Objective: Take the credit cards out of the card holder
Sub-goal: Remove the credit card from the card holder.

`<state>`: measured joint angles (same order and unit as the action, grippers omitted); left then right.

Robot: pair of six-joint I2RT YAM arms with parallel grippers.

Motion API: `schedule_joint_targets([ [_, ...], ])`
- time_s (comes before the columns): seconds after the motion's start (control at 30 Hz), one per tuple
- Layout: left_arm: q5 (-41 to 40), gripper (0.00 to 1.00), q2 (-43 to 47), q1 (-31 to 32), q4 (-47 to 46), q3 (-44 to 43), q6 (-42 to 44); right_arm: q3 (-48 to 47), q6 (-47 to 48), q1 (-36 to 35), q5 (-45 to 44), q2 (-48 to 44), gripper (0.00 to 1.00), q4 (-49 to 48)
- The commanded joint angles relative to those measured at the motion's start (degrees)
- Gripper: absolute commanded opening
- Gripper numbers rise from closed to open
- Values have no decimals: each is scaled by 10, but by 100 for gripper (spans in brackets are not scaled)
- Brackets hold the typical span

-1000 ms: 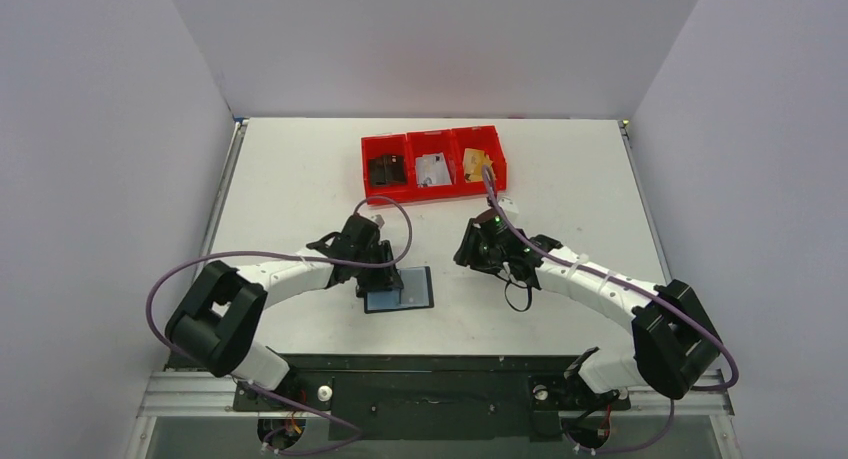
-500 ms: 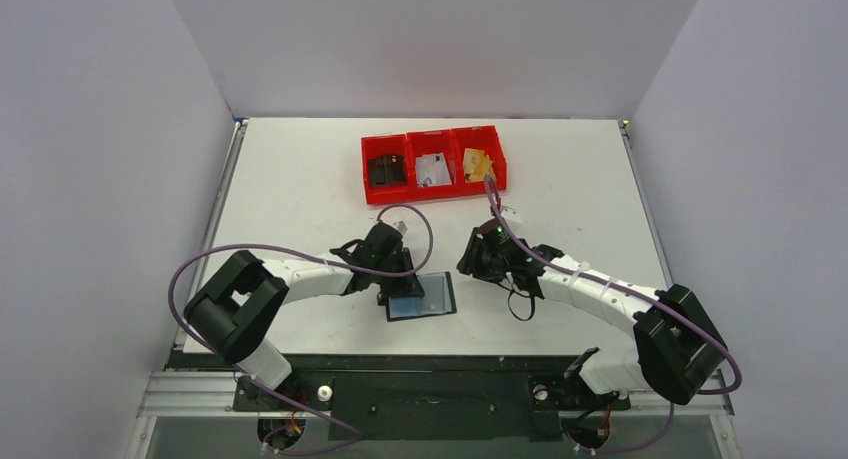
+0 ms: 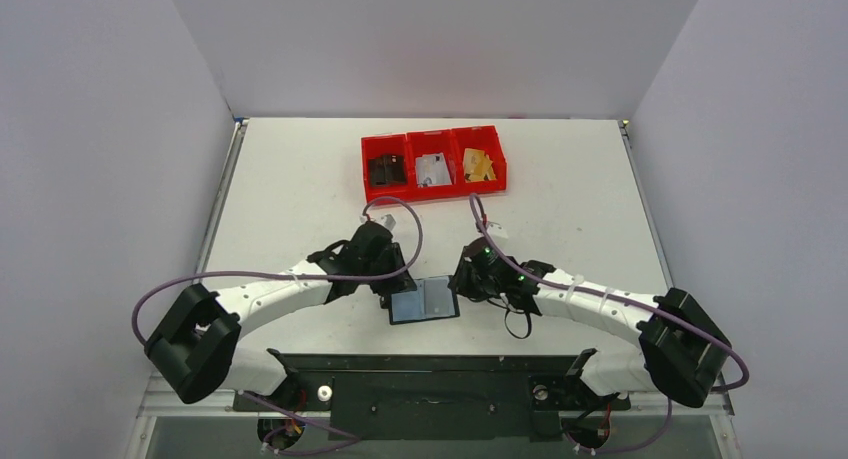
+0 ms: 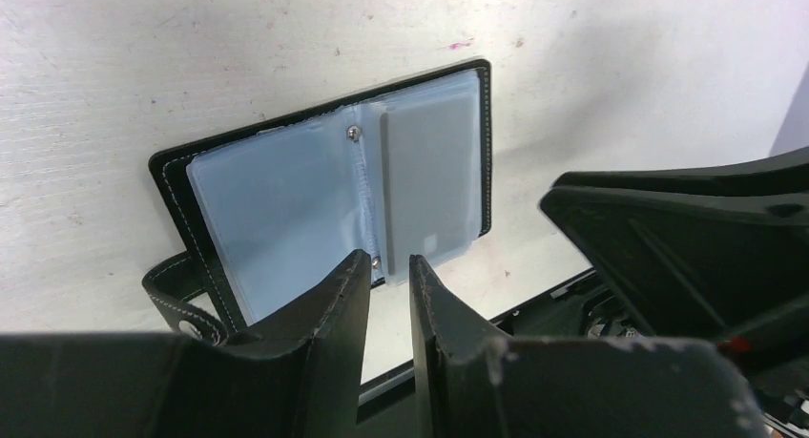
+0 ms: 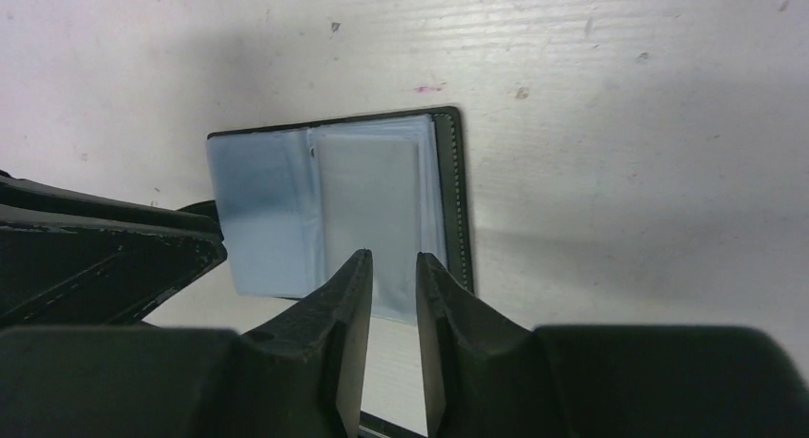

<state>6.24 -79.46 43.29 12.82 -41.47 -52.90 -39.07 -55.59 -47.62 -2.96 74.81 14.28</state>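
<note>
The black card holder (image 3: 424,301) lies open and flat near the table's front edge, clear sleeves up. In the left wrist view, a white-grey credit card (image 4: 429,180) sits in the right-hand sleeve of the card holder (image 4: 277,199), and the left sleeve looks empty. My left gripper (image 3: 388,291) is at the holder's left edge. Its tips (image 4: 389,261) are over the spine's near end, open by a narrow gap and holding nothing. My right gripper (image 3: 460,284) is at the holder's right edge, with its tips (image 5: 391,259) over the card (image 5: 367,199). It is narrowly open and empty.
A red bin (image 3: 433,162) with three compartments stands at the back centre, holding a black item, pale cards and gold cards. The table's front edge and black base rail run just below the holder. Each wrist view shows the other gripper close by (image 4: 668,238) (image 5: 95,257).
The card holder has slid right and nearer the front edge with my left gripper. My right gripper came down and left to the holder. Both pairs of jaws have narrowed.
</note>
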Motion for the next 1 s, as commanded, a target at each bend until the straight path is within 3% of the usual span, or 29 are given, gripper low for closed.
schedule_joint_targets([
  [0.0,-23,17,33,-9,33,24,18,-6,-20,-26,-25,16,18,-34],
  [0.3,-19,7,-4,-11,8,42,35,-33,-15,-46,-33,69,1,-33],
  [0.53,-31,0,-31,-12,12,43,41,-40,-15,-56,-43,100,0,-38],
  [0.97,-24,0,-36,-11,-3,53,40,-60,-21,-78,-30,155,0,-55],
])
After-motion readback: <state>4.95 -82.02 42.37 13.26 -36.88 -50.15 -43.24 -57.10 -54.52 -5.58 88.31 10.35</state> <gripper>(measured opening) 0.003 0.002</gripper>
